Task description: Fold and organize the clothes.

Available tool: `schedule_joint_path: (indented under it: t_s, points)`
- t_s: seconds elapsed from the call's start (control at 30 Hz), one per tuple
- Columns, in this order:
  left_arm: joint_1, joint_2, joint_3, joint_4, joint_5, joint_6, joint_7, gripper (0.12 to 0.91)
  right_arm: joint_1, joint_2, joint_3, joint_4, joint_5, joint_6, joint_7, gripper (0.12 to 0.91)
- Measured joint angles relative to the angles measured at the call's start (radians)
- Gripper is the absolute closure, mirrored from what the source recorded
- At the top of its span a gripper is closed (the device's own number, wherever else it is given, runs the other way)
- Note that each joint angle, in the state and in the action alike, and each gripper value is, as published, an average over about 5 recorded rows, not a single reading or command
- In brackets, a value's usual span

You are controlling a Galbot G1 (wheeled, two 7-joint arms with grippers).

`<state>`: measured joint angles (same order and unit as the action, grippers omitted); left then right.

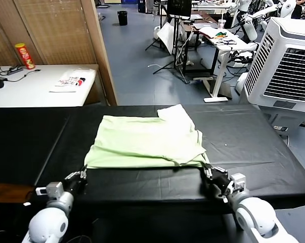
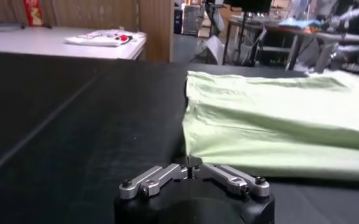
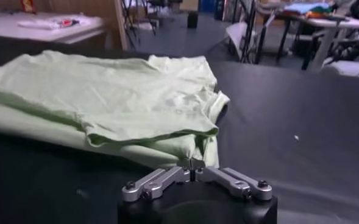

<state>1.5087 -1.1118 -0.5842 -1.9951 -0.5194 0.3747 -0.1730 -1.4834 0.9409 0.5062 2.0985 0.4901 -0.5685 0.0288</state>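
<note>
Low in the frame, left gripper (image 1: 81, 173) pinches the shirt (image 1: 144, 142) at its near left corner; right gripper (image 1: 208, 171) pinches the near right corner. Centred on the black table (image 1: 253, 147), the shirt looks partly folded; further folds probably remain.

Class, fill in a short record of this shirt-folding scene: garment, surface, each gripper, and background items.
garment: pale green shirt, partly folded, lying flat
surface: black table cover
left gripper: shut on the shirt's near left corner
right gripper: shut on the shirt's near right corner
background left: white table with a red can
background right: white fan unit
</note>
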Motion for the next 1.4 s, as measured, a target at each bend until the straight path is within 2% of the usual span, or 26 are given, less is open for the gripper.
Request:
schedule_joint_path:
  t_s: [0.2,0.47,0.53,0.6,0.7,0.77,0.9,1.0,1.07,1.17,1.27,1.4]
  points:
    - [0.102,0.002,-0.021,-0.098,0.022,0.017,-0.005,0.904,-0.121,0.002,0.041,0.067,-0.038,-0.019,0.005,0.902]
    - [0.26,0.007,-0.06,-0.189,0.032,0.029,-0.001,0.904,-0.206,0.021,0.051,0.126,-0.052,-0.038,0.021,0.901]
    - [0.288,0.006,-0.067,-0.202,0.032,0.031,-0.003,0.904,-0.221,0.023,0.056,0.141,-0.051,-0.047,0.026,0.879]
    - [0.311,0.003,-0.071,-0.214,0.03,0.036,-0.007,0.904,-0.237,0.024,0.065,0.158,-0.05,-0.059,0.03,0.823]
    - [0.337,-0.002,-0.076,-0.232,0.028,0.044,-0.017,0.892,-0.262,0.024,0.081,0.191,-0.048,-0.078,0.037,0.68]
    - [0.35,-0.005,-0.081,-0.245,0.028,0.051,-0.025,0.835,-0.279,0.024,0.093,0.218,-0.041,-0.088,0.042,0.563]
    - [0.372,-0.009,-0.096,-0.275,0.028,0.075,-0.05,0.628,-0.29,0.022,0.125,0.267,0.003,-0.101,0.057,0.35]
    - [0.377,-0.015,-0.111,-0.304,0.025,0.098,-0.063,0.46,-0.261,0.012,0.142,0.281,0.048,-0.093,0.069,0.251]
    - [0.371,-0.016,-0.124,-0.326,0.011,0.101,-0.063,0.349,-0.218,0.003,0.141,0.271,0.062,-0.074,0.069,0.233]
    - [0.338,-0.009,-0.141,-0.342,-0.033,0.097,-0.068,0.254,-0.108,-0.01,0.116,0.217,0.066,-0.047,0.067,0.228]
    - [0.261,0.009,-0.139,-0.326,-0.092,0.102,-0.093,0.235,0.043,-0.011,0.062,0.122,0.068,-0.031,0.067,0.227]
    - [0.092,0.043,-0.102,-0.254,-0.171,0.114,-0.121,0.232,0.267,0.007,-0.042,-0.036,0.068,-0.019,0.068,0.227]
